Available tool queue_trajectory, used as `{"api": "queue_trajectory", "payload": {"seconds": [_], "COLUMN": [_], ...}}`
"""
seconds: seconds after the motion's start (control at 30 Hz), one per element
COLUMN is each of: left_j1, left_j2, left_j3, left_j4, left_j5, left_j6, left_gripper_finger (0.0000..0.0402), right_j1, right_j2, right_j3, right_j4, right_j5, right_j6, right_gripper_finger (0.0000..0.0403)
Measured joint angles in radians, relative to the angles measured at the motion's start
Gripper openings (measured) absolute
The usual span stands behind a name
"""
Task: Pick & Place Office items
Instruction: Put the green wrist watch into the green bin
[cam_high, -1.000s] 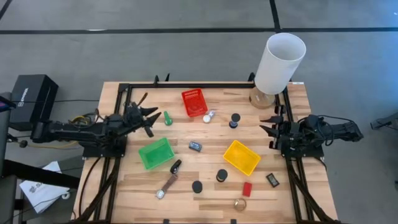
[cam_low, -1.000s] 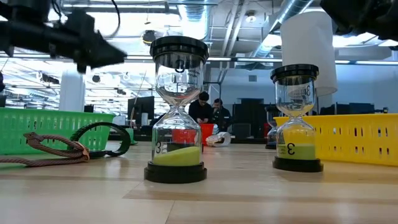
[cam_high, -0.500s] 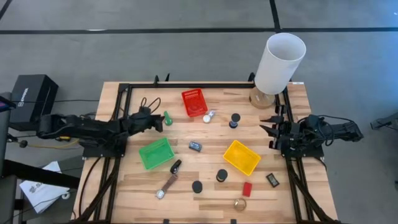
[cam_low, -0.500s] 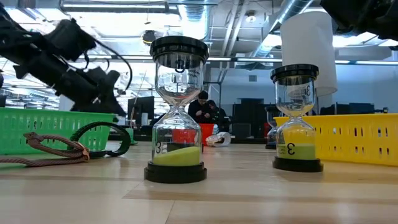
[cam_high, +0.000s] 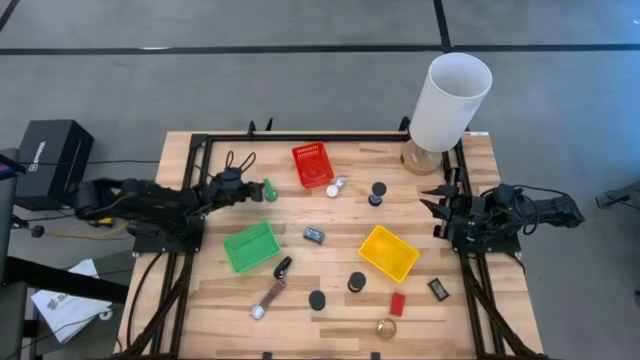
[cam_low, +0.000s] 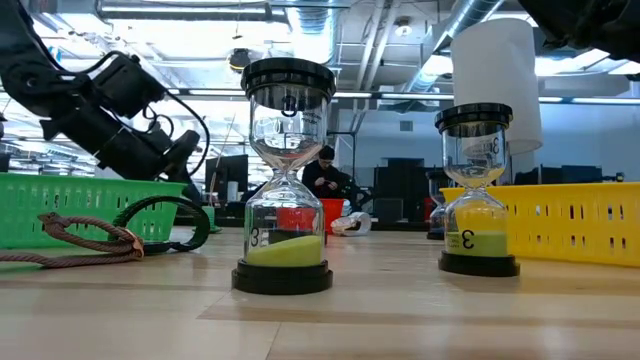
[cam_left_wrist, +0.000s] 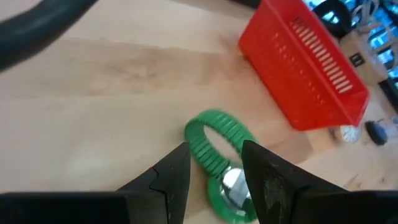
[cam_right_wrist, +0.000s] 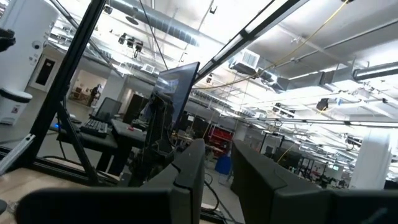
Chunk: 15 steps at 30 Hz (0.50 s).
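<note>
The left gripper (cam_high: 250, 190) is stretched out over the table at about 10 o'clock from the middle, right down at the green watch (cam_high: 269, 189). In its wrist view the two fingers (cam_left_wrist: 177, 171) stand apart with the green watch (cam_left_wrist: 219, 163) lying between them, strap and shiny face both showing. They don't look closed on it, so I'd say partly open, nothing gripped.

The right gripper (cam_high: 436, 207) is parked at the table's 3 o'clock edge, up off the wood. Its wrist camera just looks into the room past its fingers (cam_right_wrist: 191, 168), which stand a little apart with nothing between them.

Rest of the stuff on the table (cam_high: 330, 310):
- red basket (cam_high: 312, 164) at 12 o'clock, with a small silver piece (cam_high: 334, 187) just beside it
- a sand timer (cam_high: 377, 192) near 1 o'clock
- green basket (cam_high: 251, 246) at 8 o'clock, yellow basket (cam_high: 389, 252) at 4 o'clock
- a small dark gadget (cam_high: 314, 235) near the middle
- a black watch and a brown-strap watch (cam_high: 267, 298) around 7 o'clock
- two sand timers (cam_high: 317, 299) (cam_high: 357, 282) at 6 o'clock, seen from the low camera as one timer (cam_low: 287, 180) up close and the other (cam_low: 478, 190) farther right
- red block (cam_high: 397, 303), gold round piece (cam_high: 386, 327) and a little black box (cam_high: 438, 289) at 5 o'clock

Big white lamp (cam_high: 447, 105) stands at the 1 o'clock corner.
</note>
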Motion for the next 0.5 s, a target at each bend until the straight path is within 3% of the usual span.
{"api": "queue_trajectory", "payload": {"seconds": [0.5], "left_j1": [-0.019], "left_j2": [0.066], "left_j3": [-0.001], "left_j4": [0.089], "left_j5": [0.01], "left_j6": [-0.078], "left_gripper_finger": [0.014], "right_j1": [0.0], "right_j2": [0.0], "right_j3": [0.0], "right_j4": [0.0], "right_j5": [0.0], "right_j6": [-0.003], "right_gripper_finger": [0.0071]}}
